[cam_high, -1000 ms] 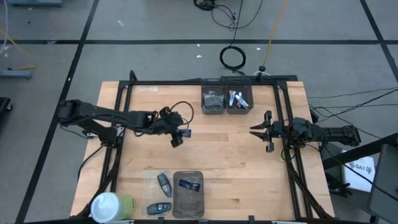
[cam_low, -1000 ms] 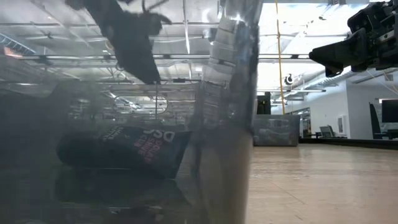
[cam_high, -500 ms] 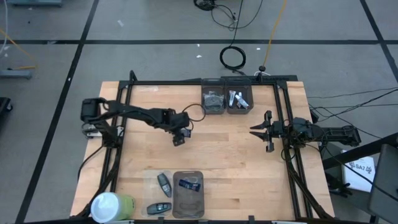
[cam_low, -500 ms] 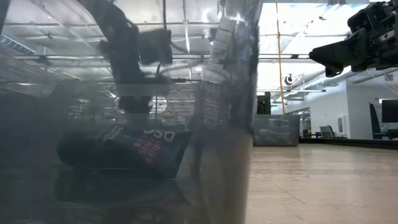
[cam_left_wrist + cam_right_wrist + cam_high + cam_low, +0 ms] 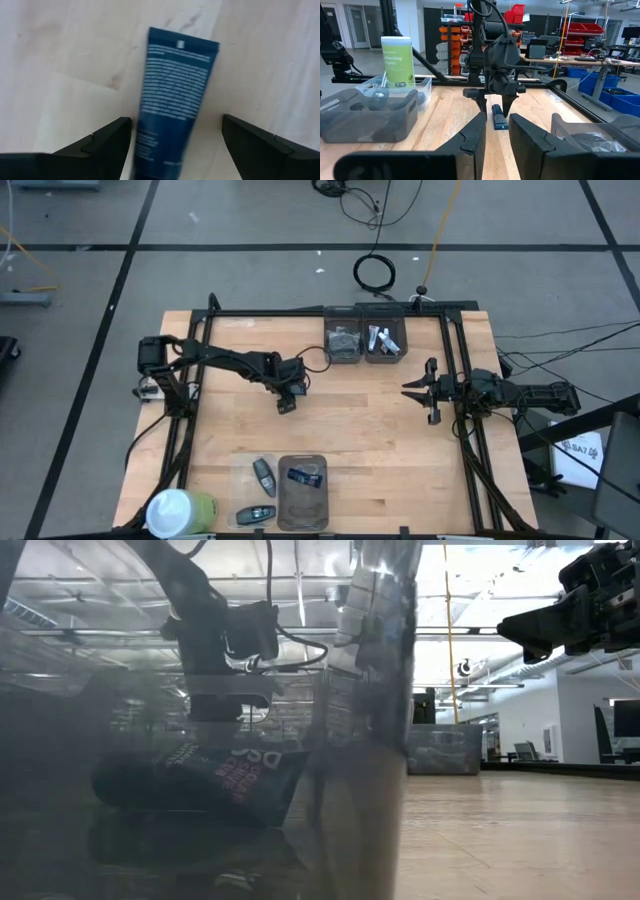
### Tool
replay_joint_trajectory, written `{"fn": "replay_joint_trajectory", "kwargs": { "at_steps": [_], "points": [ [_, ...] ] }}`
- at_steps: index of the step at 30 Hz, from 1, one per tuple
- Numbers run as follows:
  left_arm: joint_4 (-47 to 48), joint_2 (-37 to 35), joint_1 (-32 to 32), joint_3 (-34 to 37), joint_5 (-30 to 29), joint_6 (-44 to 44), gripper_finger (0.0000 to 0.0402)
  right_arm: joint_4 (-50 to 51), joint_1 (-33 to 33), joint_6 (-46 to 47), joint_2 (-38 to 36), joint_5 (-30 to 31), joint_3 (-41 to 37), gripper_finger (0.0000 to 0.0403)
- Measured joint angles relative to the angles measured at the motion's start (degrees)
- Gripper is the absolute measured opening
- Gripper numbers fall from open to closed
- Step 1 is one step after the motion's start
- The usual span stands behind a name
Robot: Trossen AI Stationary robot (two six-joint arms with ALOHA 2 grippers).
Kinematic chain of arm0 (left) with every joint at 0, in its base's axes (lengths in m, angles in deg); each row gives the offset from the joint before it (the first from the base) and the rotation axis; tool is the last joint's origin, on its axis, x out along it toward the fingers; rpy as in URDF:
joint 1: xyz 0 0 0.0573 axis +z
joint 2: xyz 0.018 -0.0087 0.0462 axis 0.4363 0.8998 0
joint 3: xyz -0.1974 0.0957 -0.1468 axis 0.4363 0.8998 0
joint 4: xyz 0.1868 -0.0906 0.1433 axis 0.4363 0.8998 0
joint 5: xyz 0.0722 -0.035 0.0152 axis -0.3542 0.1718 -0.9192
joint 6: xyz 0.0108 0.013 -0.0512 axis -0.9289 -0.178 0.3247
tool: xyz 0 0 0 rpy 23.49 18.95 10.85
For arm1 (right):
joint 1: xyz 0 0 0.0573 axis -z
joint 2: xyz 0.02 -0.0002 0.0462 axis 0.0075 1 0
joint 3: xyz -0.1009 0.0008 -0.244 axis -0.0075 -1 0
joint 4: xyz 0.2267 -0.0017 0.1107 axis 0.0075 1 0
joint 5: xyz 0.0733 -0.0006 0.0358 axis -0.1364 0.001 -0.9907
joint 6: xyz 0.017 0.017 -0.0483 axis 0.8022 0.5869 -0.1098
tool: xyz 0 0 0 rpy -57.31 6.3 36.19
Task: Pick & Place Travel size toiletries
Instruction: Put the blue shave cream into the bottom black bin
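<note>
A dark blue tube (image 5: 177, 85) lies flat on the wood near mid-table (image 5: 285, 407). My left gripper (image 5: 176, 122) points straight down over it (image 5: 289, 393), open, with one finger on each side of the tube's lower half and a gap to each. The right wrist view shows it from across the table (image 5: 494, 112) above the tube (image 5: 499, 121). My right gripper (image 5: 405, 390) waits open at the table's right side, well above the wood (image 5: 515, 630). Other toiletries lie in bins.
Two small bins sit at the far edge, one with dark grey packets (image 5: 342, 341), one with white tubes (image 5: 382, 340). At the near edge are a dark bin (image 5: 302, 498) holding a blue pack (image 5: 303, 474), grey bottles (image 5: 262, 472) beside it, and a white-and-green cylinder (image 5: 178, 511).
My left arm has moved down toward the table. Its gripper has tipped from a slant to pointing straight down and has come lower over the dark blue tube. The tube has stayed where it was.
</note>
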Motion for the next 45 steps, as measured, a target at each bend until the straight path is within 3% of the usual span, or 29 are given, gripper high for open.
{"fn": "replay_joint_trajectory", "kwargs": {
  "at_steps": [6,16,21,35,45],
  "points": [
    [0.17,0.02,-0.93,0.02,0.21,-0.01,0.0282,0.00,0.02,0.00,0.00,0.00,-0.02,0.0075],
    [0.26,0.07,-1.39,0.07,0.26,0.01,0.0163,0.00,0.02,0.00,0.00,0.00,0.00,0.0075],
    [-1.65,0.07,-1.47,0.09,-2.93,0.35,0.0119,0.00,0.01,0.00,0.00,-0.01,-0.01,0.0075],
    [-3.01,0.13,-1.44,0.13,-3.68,-0.65,0.0123,0.00,0.01,0.00,0.00,0.00,-0.02,0.0075],
    [-5.15,-0.21,-2.18,0.23,-4.53,-1.04,0.0101,0.00,0.00,0.00,0.00,0.00,-0.02,0.0075]
  ]
}}
